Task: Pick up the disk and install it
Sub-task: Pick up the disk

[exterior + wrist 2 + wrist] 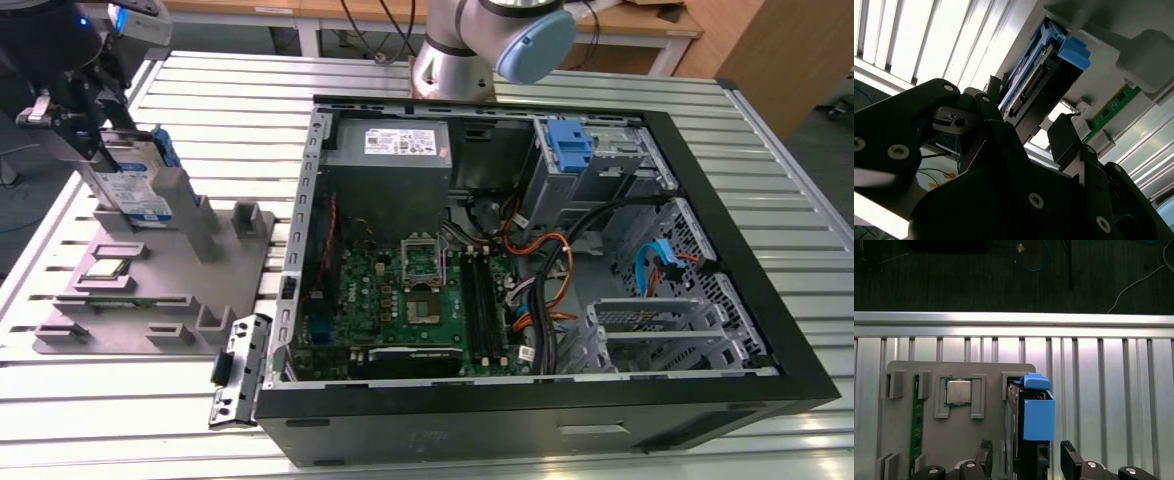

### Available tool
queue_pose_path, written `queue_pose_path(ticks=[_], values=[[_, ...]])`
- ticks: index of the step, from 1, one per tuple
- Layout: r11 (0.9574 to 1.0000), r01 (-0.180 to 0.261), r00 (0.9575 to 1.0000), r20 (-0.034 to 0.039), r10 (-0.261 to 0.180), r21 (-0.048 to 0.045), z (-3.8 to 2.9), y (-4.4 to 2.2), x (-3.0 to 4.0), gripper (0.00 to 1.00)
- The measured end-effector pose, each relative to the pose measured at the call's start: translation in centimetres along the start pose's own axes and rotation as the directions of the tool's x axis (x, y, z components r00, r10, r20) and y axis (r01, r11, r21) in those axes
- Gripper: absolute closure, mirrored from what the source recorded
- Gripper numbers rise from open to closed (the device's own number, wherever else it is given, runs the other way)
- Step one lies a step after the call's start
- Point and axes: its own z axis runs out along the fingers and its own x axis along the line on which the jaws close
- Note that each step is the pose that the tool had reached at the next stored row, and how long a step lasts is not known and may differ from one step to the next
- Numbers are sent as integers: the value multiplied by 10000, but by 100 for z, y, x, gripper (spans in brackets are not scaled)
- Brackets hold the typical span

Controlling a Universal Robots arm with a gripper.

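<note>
Slatted aluminium table had a grey fixture plate on it. The disk stood on edge there, and the gripper was spread, straddling it with small gaps.

A: Where does the disk stand?
B: In the upper left of the exterior view, upright in a slot of the holder plate. The gripper is at its top end, one finger on each side with a gap.
A: What else is on the plate?
B: A chip lies flat, just below the disk in the frame.
A: And the computer case?
B: On the table too, just right of the plate. The power box sits in its upper left, the board below that. The arm's base stands behind the case, at the top
</note>
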Motion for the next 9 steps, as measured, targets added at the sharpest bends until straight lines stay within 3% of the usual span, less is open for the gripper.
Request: queue_pose_path(ticks=[6, 9], values=[[10000, -5, 10000, 1, 5, 1, 0, 0, 0, 36], [10000, -9, 10000, 0, 9, 0, 0, 0, 0, 49]])
